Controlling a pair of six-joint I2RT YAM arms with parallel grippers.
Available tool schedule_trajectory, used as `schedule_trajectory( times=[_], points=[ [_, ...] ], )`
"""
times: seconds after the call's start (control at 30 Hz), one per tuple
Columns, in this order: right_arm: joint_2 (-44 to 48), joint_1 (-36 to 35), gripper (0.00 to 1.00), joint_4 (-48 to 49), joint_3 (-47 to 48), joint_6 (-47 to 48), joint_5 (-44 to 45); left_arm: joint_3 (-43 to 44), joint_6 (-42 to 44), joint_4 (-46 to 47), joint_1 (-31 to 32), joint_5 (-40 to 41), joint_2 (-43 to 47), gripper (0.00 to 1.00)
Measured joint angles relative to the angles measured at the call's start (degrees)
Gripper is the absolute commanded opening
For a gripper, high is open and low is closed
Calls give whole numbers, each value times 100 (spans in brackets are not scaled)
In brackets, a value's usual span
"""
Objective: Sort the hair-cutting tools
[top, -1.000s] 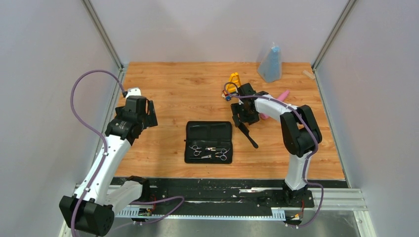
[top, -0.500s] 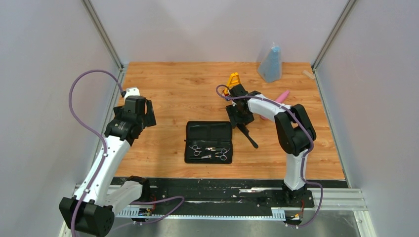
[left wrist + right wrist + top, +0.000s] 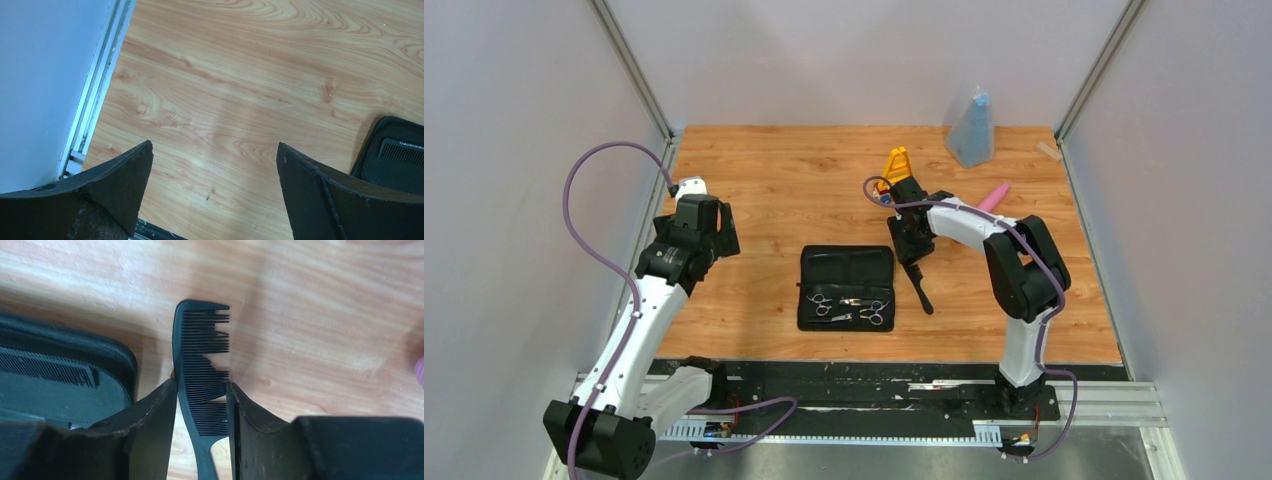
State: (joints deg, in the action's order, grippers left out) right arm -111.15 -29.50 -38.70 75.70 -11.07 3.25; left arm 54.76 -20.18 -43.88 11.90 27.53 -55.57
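Item: handled comb (image 3: 200,350), laid flat on the table just right of the black case (image 3: 805,290).
Right gripper (image 3: 201,385): jaws narrow, pressed against both comb edges; comb being turned straight on the table.
Left gripper (image 3: 215,155): spread wide, nothing held.
Next: the right jaws open again, leaving the comb on the table.

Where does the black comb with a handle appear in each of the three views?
Top external: the handled comb lies just right of the black case.
Left wrist: not in it; the second comb there lies inside the case.
Right wrist: centre, teeth facing right, case at left.
Shared landmark: the black case.
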Motion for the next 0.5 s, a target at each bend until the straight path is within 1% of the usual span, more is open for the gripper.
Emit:
schedule_trajectory(
  times=[0.1,0.5],
  points=[
    [166,0,24,-28,-208,-90,37,0,2,0,0,0,0,100],
    [640,-2,19,-505,-603,-190,203,-48,2,2,0,-9,-4,100]
  ],
)
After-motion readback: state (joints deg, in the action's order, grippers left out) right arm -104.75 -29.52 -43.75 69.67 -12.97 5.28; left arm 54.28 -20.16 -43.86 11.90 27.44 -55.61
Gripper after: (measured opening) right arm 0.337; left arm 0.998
